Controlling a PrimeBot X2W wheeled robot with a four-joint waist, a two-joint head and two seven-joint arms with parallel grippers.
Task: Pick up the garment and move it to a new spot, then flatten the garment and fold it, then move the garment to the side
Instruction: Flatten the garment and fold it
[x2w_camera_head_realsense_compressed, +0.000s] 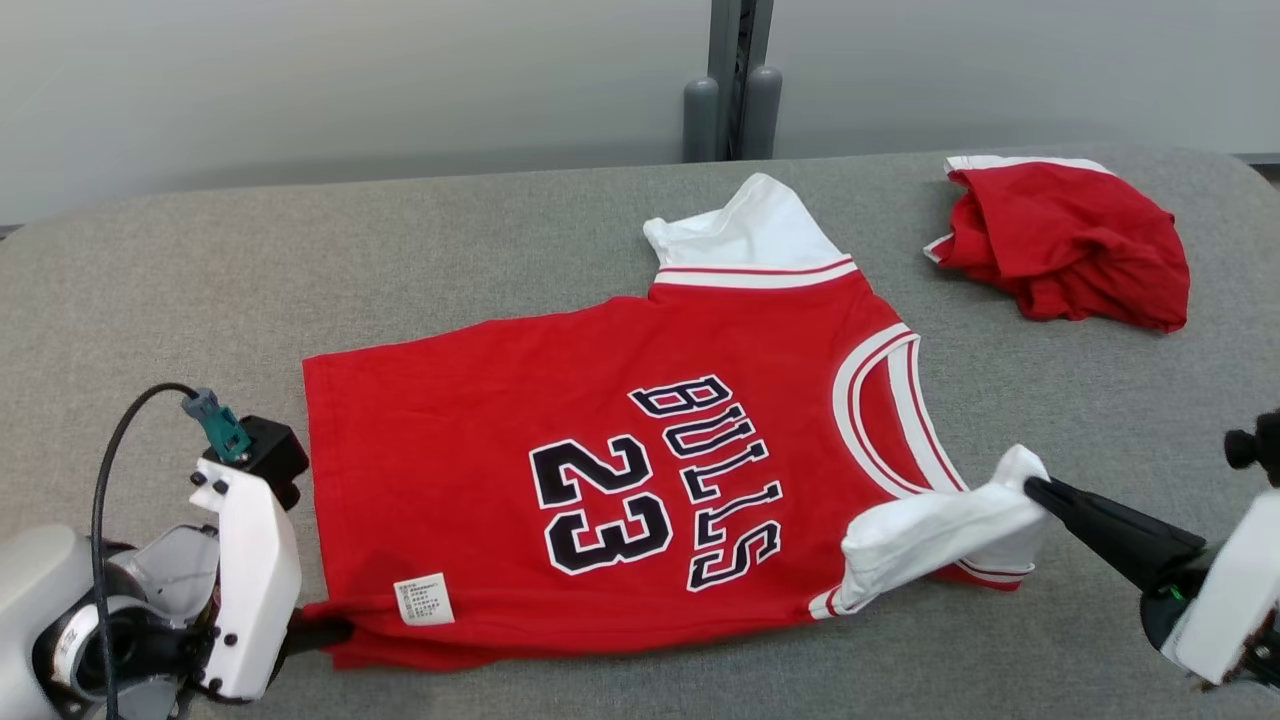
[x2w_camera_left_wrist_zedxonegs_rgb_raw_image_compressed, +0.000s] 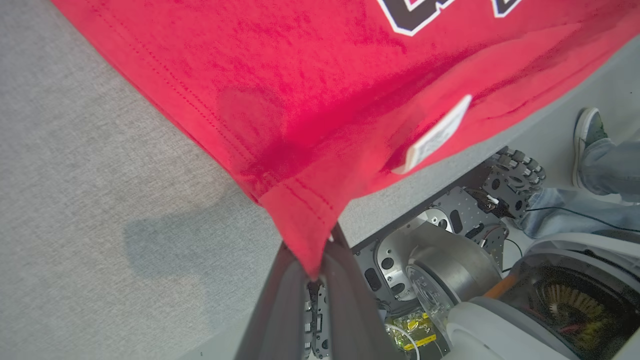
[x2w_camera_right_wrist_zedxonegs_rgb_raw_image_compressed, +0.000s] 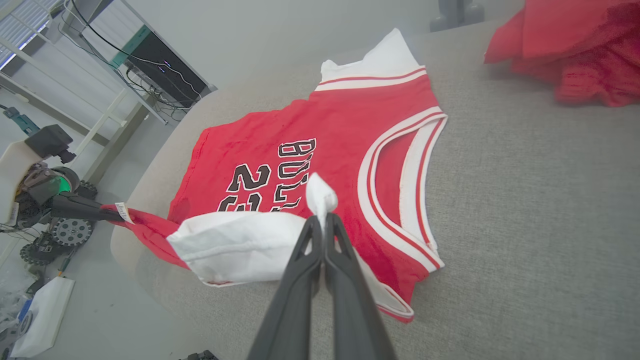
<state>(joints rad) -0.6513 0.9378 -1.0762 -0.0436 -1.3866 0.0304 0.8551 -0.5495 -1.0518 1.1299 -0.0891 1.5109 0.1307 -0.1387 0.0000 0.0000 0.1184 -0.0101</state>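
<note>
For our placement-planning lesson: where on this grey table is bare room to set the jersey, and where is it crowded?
Bare: the table left of the jersey, and the patch between it and the crumpled red garment. Crowded: the middle under the jersey and the near edge, where the left gripper and right gripper pinch it.

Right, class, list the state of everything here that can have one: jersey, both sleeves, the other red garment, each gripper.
Jersey: spread front-up on the table, hem corner lifted.
Near sleeve: bunched and lifted, pinched at its tip.
Far sleeve: lying flat, spread outward.
Other red garment: crumpled in a heap, untouched.
Left gripper: shut on the Jersey's hem corner.
Right gripper: shut on the Near sleeve.
</note>
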